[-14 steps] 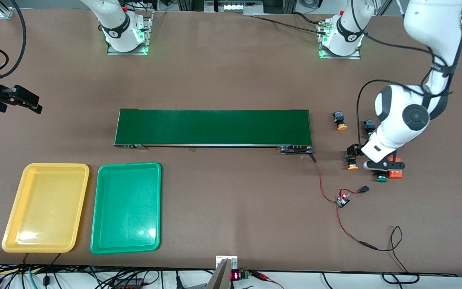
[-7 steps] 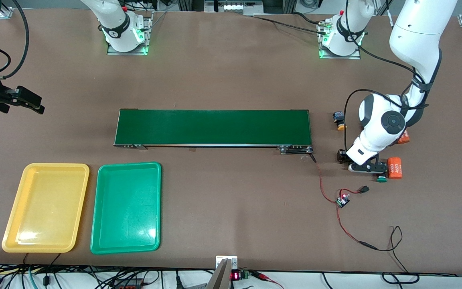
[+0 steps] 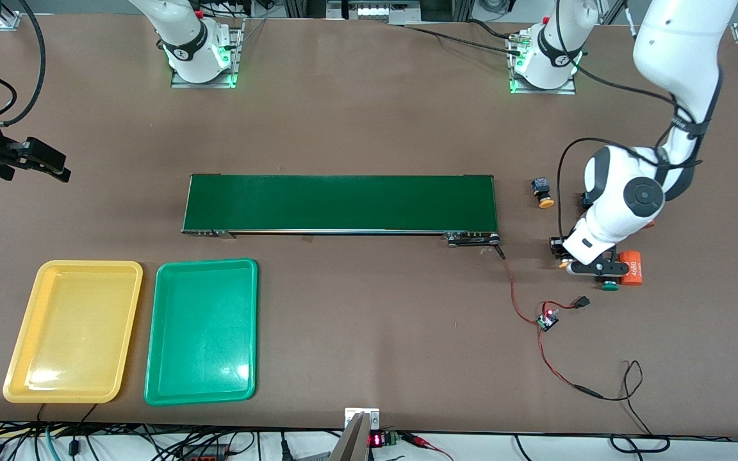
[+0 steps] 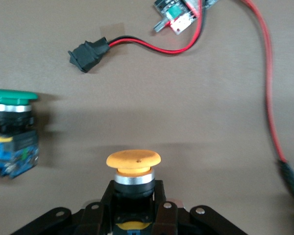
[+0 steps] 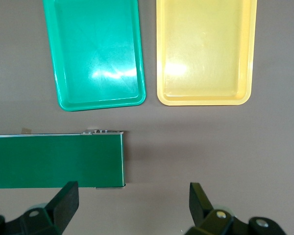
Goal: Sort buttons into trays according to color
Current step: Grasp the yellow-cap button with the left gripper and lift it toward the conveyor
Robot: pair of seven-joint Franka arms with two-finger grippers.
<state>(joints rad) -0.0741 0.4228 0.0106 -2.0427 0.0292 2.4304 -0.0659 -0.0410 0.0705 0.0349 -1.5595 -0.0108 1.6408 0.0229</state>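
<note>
My left gripper (image 3: 558,251) is down at the table at the left arm's end and shut on an orange-capped button (image 4: 133,169), gripping its black body. A green-capped button (image 3: 610,285) lies beside it, also in the left wrist view (image 4: 12,132). A second orange-capped button (image 3: 542,192) lies farther from the front camera. A blue-bodied button (image 3: 588,198) is partly hidden by the left arm. The yellow tray (image 3: 73,331) and green tray (image 3: 202,331) are empty. My right gripper (image 3: 55,165) waits open and empty; its wrist view shows its own fingers (image 5: 63,200) and both trays (image 5: 95,54).
A long dark-green conveyor belt (image 3: 340,203) lies mid-table. An orange "4680" cylinder (image 3: 630,269) lies beside the green-capped button. A small circuit board (image 3: 547,320) with red and black wires and a black connector (image 4: 85,54) lies nearer the front camera.
My left gripper came down a little, onto the orange-capped button. The right arm barely moved.
</note>
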